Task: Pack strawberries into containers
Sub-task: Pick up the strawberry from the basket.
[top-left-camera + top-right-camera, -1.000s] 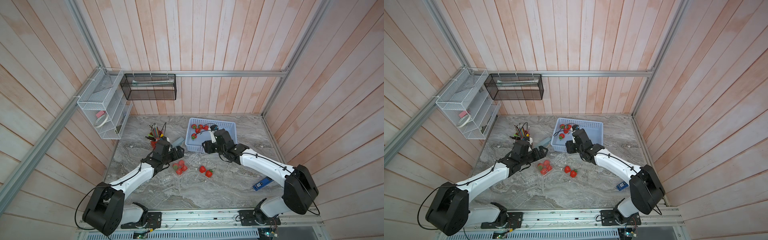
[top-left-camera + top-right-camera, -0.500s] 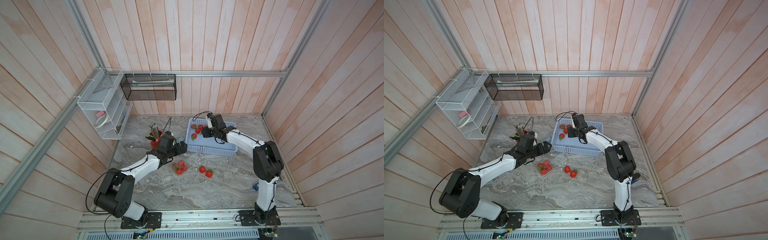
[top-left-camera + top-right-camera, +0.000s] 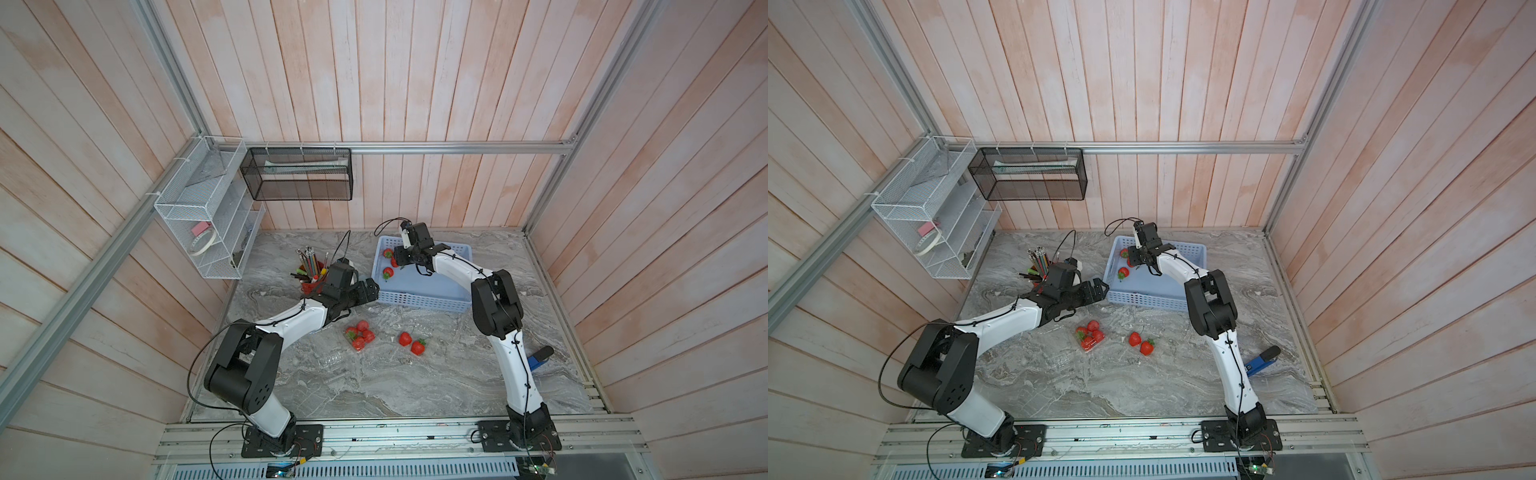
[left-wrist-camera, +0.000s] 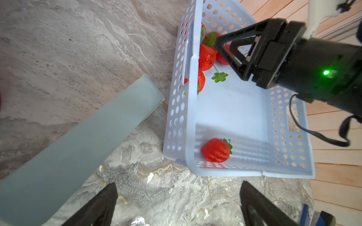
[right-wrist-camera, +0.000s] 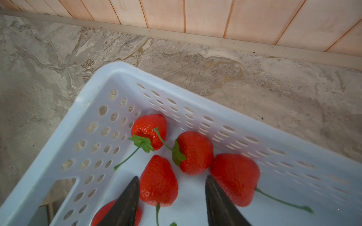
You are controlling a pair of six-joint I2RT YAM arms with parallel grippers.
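Right wrist view: right gripper (image 5: 172,197) sat inside the light-blue perforated basket (image 5: 109,78), jaws partly spread around one strawberry (image 5: 158,182); the berry lay just beside one finger with a gap at the other, not clamped.
Corner strawberries (image 5: 195,152): four more lay in the basket's far-left corner, close around the fingertips; one was partly hidden behind a finger.
Lone strawberry (image 4: 215,149): on the basket floor at the foot of the left wall, towards the near-left corner, apart from the rest.
Left gripper (image 4: 176,205): jaws wide and empty, above the marble tabletop (image 3: 374,395), just outside the basket's near-left corner.
Filled container (image 3: 359,336): clear clamshell holding four strawberries, mid-table, near of the left gripper.
Paired strawberries (image 3: 411,343): two berries touching, just right of the filled container; whether a clear box held them could not be told.
Empty container (image 3: 332,358): faint ribbed clear plastic, near-left of the filled container.
Red pencil cup (image 3: 309,286): upright, full of pencils, left of the left gripper.
Grey-green box (image 4: 78,146): flat on the tabletop, just left of the basket.
Blue tool (image 3: 538,359): near the tabletop's right edge.
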